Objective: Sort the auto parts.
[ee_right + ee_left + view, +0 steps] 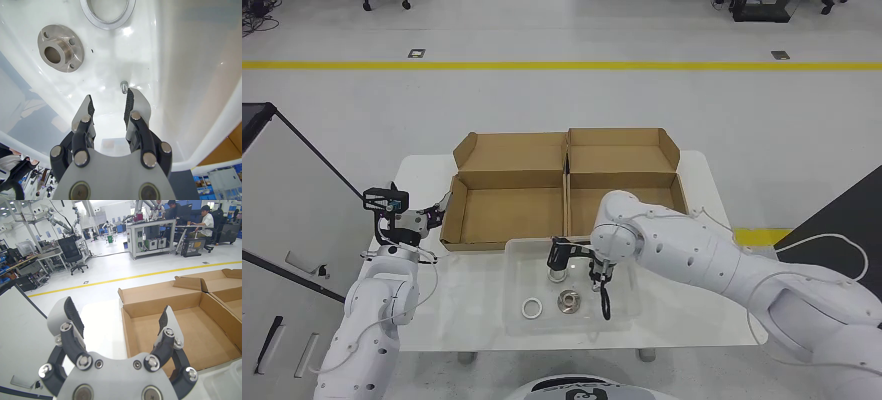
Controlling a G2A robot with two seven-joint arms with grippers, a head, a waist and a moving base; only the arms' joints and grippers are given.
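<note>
In bin (189, 98), right tool (109, 93) parted, beside bolt (124, 87)

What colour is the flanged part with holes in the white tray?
Silver-grey, hub tinted bronze; the flanged part shows best in the right wrist view.

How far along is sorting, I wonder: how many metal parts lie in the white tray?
4: a flanged hub, two plain rings beside it, and a small bolt close to the right gripper. Its arm may hide more.
</note>
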